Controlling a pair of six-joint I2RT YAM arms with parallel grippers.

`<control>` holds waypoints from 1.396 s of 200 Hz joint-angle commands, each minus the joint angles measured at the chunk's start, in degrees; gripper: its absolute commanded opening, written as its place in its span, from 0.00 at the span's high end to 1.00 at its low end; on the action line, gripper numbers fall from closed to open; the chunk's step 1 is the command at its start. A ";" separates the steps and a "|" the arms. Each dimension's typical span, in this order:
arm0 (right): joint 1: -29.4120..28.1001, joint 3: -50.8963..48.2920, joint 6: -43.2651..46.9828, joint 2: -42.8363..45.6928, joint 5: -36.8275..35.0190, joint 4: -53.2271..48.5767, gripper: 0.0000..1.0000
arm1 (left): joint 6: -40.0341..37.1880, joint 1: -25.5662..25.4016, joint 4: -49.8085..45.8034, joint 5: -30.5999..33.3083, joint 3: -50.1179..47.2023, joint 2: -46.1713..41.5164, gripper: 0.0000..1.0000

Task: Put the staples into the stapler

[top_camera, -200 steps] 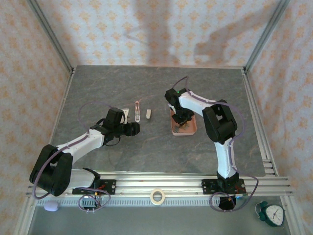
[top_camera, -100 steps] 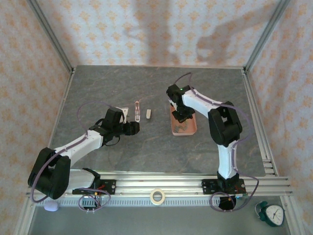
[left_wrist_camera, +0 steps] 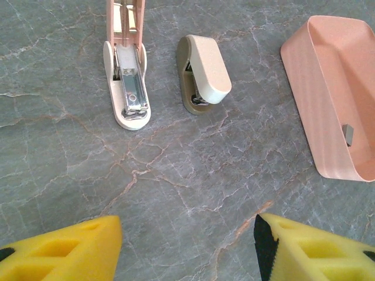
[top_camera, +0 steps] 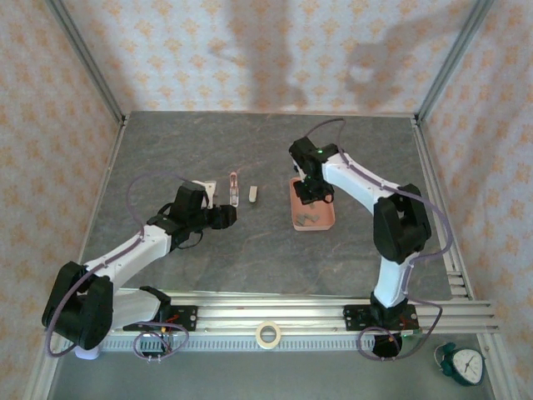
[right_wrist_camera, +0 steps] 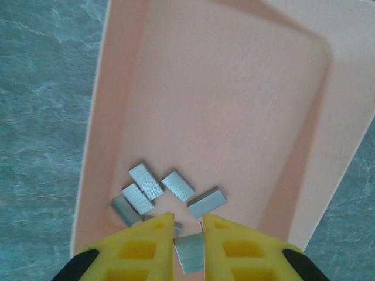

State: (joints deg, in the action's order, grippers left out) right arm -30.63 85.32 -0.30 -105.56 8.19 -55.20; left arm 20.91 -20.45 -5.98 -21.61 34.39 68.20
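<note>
The stapler (top_camera: 234, 188) lies open on the grey table, pink and white, its metal channel (left_wrist_camera: 130, 88) facing up. My left gripper (top_camera: 225, 217) hovers just near of it, open and empty (left_wrist_camera: 187, 249). Several grey staples (right_wrist_camera: 146, 182) lie in the near end of the pink tray (right_wrist_camera: 234, 88). My right gripper (right_wrist_camera: 188, 225) is above that tray (top_camera: 297, 190), shut on one block of staples (right_wrist_camera: 190, 256), which fills the gap between the yellow fingers (right_wrist_camera: 234, 249). That block looks larger than the loose ones, so it is off the tray floor.
A small beige and olive capped piece (left_wrist_camera: 203, 73) lies right of the stapler (top_camera: 253, 194). One more staple block (left_wrist_camera: 348, 134) shows inside the tray wall. A tape roll (top_camera: 267, 334) sits on the front rail, a clock (top_camera: 463, 364) at bottom right.
My right gripper closed a little more on a staple block and rose from the tray floor towards its far end. The left arm shifted only slightly.
</note>
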 commanded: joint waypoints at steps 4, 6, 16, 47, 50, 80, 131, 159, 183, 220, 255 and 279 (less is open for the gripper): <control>-3.16 -1.20 -5.99 3.16 1.73 1.30 0.82 | 1.14 0.50 -2.67 3.25 -0.80 -1.28 0.38; -3.52 -1.23 -6.31 3.16 1.83 1.36 0.82 | 1.28 0.52 -2.77 3.42 -0.75 -1.29 0.38; -5.46 -1.28 -7.76 3.10 2.03 1.74 0.82 | 1.80 0.65 -3.11 3.80 -1.05 -1.23 0.37; -11.48 -1.24 -14.30 1.83 1.98 3.82 0.83 | 3.93 1.71 -1.52 2.99 -3.32 -1.88 0.35; -12.02 -1.26 -14.88 1.68 2.13 4.29 0.83 | 4.20 1.91 -1.32 2.91 -3.62 -1.99 0.35; -16.71 -0.79 -20.77 -1.38 2.94 7.24 0.83 | 5.60 4.06 -1.00 2.50 -6.21 -4.48 0.32; -20.40 1.98 -26.04 -8.57 5.02 8.85 0.83 | 7.65 9.69 -0.12 -0.31 -11.56 -10.57 0.30; -20.96 3.31 -26.79 -11.91 5.09 8.43 0.83 | 7.32 10.94 -1.57 -0.63 -12.33 -12.71 0.30; -20.95 3.46 -27.01 -12.64 5.09 8.38 0.79 | 6.96 11.14 -2.35 -0.58 -12.33 -13.53 0.30; -20.79 3.94 -26.21 -11.09 3.46 7.21 0.63 | 6.29 11.22 -1.60 -0.97 -12.04 -13.02 0.30; -18.84 3.09 -25.01 -8.68 3.16 6.70 0.62 | 5.15 11.21 -2.07 -1.22 -10.62 -11.59 0.30; -16.18 0.72 -24.50 -7.08 3.33 6.94 0.61 | 4.51 11.13 -2.55 -1.42 -10.09 -11.41 0.30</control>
State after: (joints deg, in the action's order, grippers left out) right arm -49.71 87.59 -25.71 -116.75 13.52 -46.87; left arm 26.94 -9.96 -7.05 -22.17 22.55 56.62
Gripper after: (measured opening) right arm 0.378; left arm 0.696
